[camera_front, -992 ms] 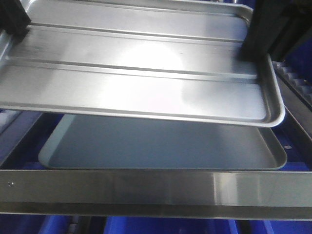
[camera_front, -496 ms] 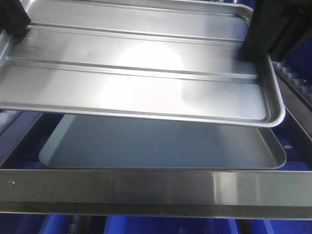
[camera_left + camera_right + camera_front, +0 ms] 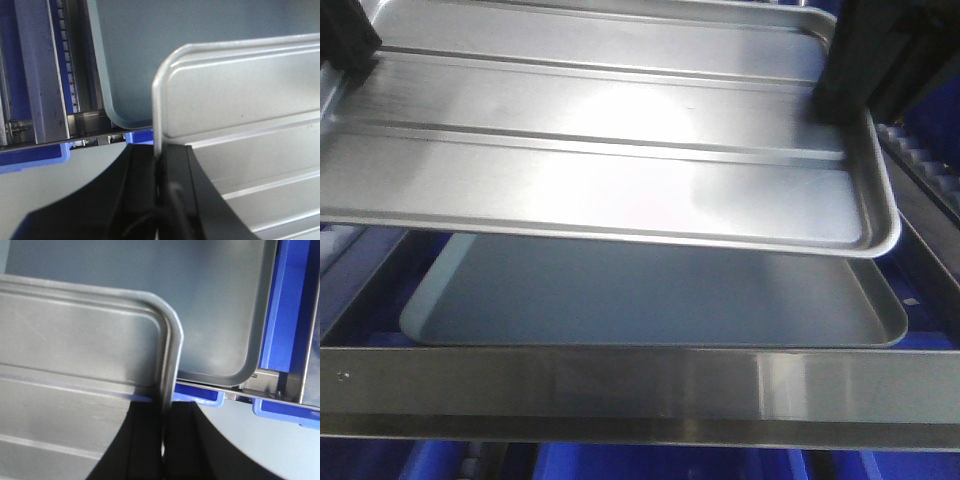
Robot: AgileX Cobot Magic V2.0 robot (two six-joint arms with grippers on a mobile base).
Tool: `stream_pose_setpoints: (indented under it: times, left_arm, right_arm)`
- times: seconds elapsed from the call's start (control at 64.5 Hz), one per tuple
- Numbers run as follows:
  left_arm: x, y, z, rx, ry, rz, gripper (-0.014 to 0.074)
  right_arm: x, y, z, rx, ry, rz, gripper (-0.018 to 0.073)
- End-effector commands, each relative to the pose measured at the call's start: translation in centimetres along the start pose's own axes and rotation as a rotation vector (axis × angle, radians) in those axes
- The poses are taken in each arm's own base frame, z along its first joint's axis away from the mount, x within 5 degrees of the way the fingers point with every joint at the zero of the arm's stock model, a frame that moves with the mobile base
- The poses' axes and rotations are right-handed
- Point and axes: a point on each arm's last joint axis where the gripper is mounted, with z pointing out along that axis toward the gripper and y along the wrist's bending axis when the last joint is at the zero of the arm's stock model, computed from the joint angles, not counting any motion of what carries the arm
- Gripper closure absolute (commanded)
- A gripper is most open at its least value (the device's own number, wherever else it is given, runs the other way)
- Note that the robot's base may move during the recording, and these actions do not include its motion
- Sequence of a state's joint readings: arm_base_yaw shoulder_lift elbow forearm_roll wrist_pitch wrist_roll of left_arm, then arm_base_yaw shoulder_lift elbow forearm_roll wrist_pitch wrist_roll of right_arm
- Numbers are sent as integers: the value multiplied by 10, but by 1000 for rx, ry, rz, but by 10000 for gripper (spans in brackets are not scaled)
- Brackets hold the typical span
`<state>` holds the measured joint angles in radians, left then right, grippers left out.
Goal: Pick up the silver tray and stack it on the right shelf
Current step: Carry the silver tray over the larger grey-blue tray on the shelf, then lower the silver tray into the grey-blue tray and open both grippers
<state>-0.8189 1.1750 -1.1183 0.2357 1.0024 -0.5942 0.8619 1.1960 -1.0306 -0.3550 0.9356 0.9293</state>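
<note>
1. Now, nearest the front camera: the right shelf (image 3: 930, 230), with its broad brushed-steel front crossbar (image 3: 640, 385) running the full width of the view. Blue bins (image 3: 620, 465) show below the bar.
2. Just behind the crossbar, a dull grey-green tray (image 3: 650, 300) lies flat on the shelf. Its near long edge sits close to the bar, and its near right corner reaches toward the shelf's right side.
3. Above that, the silver tray (image 3: 600, 150) hangs in the air over the shelf, base down, its two ridges running left to right. It covers the far half of the lower tray. Right under its near rim the lower tray's grey surface shows, so the two look apart. Its near edge runs a little askew to the crossbar.
4. The left gripper (image 3: 159, 152) is clamped on the silver tray's left short rim, one black finger on each side of the metal. The right gripper (image 3: 166, 410) pinches the right short rim the same way. Neither grip shows slack.
5. Farthest in, white roller rails (image 3: 920, 160) run along the shelf's right edge, past the tray's right corner.
6. Step in hand, as I judge it: the carry is done and the tray is poised for set-down over the shelf.
7. The next move calls for both arms to lower together and level, squaring the silver tray to the one beneath so it nests. Only then should both grips part. Uneven lowering could catch a corner on the lower rim.
</note>
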Motion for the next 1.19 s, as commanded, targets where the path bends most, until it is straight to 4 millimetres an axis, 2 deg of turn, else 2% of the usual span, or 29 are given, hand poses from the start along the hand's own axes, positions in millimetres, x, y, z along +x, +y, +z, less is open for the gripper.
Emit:
stream_pose_setpoints:
  times: [0.0,0.186,0.326,0.496,0.62,0.729,0.915,0.992,1.178]
  left_arm:
    - [-9,-1,-15,30,-99,27,689]
    - [-15,3,-14,-22,-149,74,689]
    - [-25,-1,-4,2,-188,63,689]
    - [-44,-8,24,3,-182,49,689]
    - [-59,-13,45,-10,-171,45,689]
    - [-71,-16,67,-14,-169,41,689]
    - [-74,-13,108,-38,-123,35,689]
    - [-74,-9,120,-58,-98,30,689]
    - [-74,1,141,-89,-59,12,689]
  right_arm:
    - [-14,6,-13,-90,-127,-34,503]
    - [-20,9,-15,-128,-184,-53,503]
    - [-30,6,-21,-92,-234,-69,503]
    - [-53,-13,-29,-9,-301,-19,503]
    - [-68,-31,-26,50,-330,-17,503]
    - [-74,-42,-10,104,-288,-40,503]
    - [-81,-46,39,167,-181,-93,503]
    - [-82,-43,61,167,-154,-107,503]
    - [-81,-37,99,160,-107,-134,503]
